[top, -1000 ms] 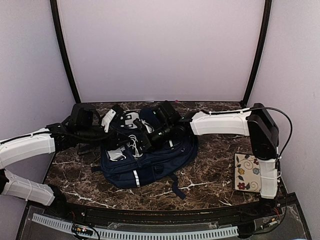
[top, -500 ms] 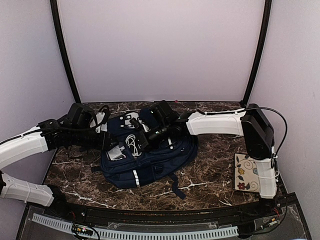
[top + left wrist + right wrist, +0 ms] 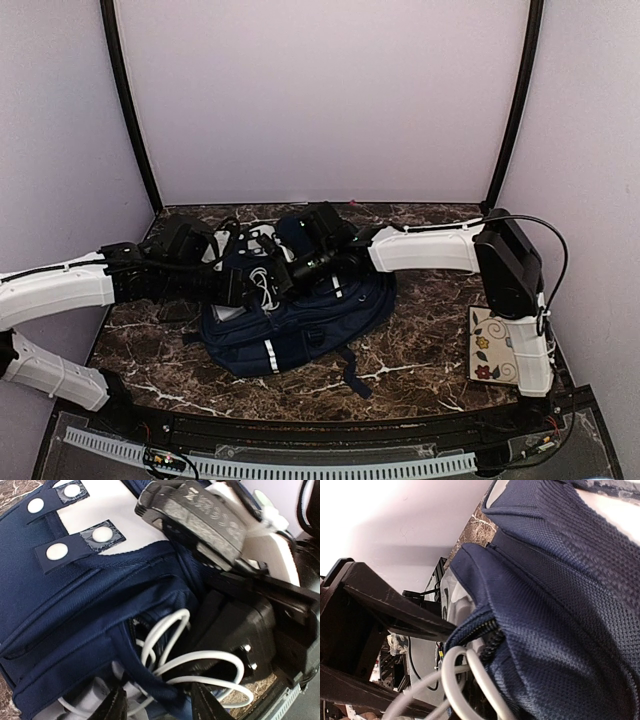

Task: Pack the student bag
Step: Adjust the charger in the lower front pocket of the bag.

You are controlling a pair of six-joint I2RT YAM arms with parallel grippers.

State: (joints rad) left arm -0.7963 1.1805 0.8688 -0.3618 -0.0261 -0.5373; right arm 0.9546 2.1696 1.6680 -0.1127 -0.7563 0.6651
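Note:
The student bag [image 3: 300, 325], navy with a pale grey patch [image 3: 107, 507], lies flat mid-table with a front pocket gaping. A looped white cable [image 3: 200, 660] spills from that pocket [image 3: 264, 284]. My left gripper [image 3: 160, 707] is open, its dark fingers [image 3: 112, 707] either side of the pocket's blue rim and the cable; in the top view it sits at the bag's left side [image 3: 238, 290]. My right gripper [image 3: 290, 270] reaches in from the right at the pocket's far edge. Its fingers are in plain view beside the zip [image 3: 487, 632] and the cable; it is open.
A floral-patterned notebook [image 3: 497, 345] lies at the table's right edge beside the right arm's base. A small dark flat object [image 3: 178, 312] rests on the marble left of the bag. A dark strap [image 3: 352, 375] trails from the bag toward the near edge.
My left gripper has swung from the bag's upper left down and rightward to the open pocket and the cable. The right arm has shifted slightly left, still at the pocket edge.

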